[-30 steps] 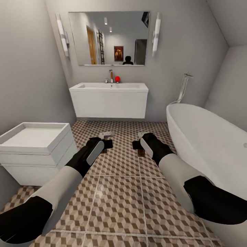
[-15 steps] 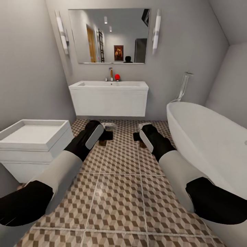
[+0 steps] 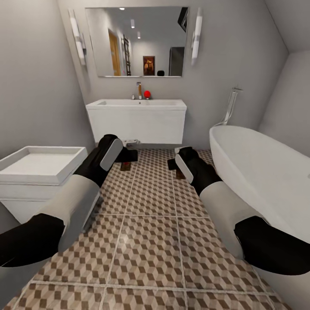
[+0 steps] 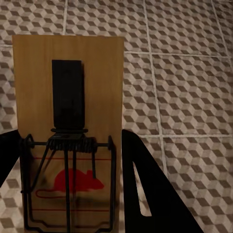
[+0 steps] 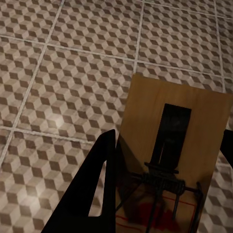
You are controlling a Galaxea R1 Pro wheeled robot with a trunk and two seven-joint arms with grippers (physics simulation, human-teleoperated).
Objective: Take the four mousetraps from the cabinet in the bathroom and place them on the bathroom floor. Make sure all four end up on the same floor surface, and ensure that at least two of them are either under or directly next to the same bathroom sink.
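Mousetraps in both my hands: left gripper (image 4: pixel 73 189) clamps one mousetrap (image 4: pixel 68 131), right gripper (image 5: pixel 165 189) clamps another (image 5: pixel 174 150), above the bathroom floor (image 3: pixel 150 241).

From overhead, the left claw (image 3: pixel 129 156) and right claw (image 3: pixel 173 164) mostly cover the mousetraps they carry; only brown slivers peek out. Up close, the left mousetrap (image 4: pixel 68 97) runs off the picture's edge, as does the right mousetrap (image 5: pixel 174 145). The bathtub (image 3: pixel 258 168) is cut off at the side.
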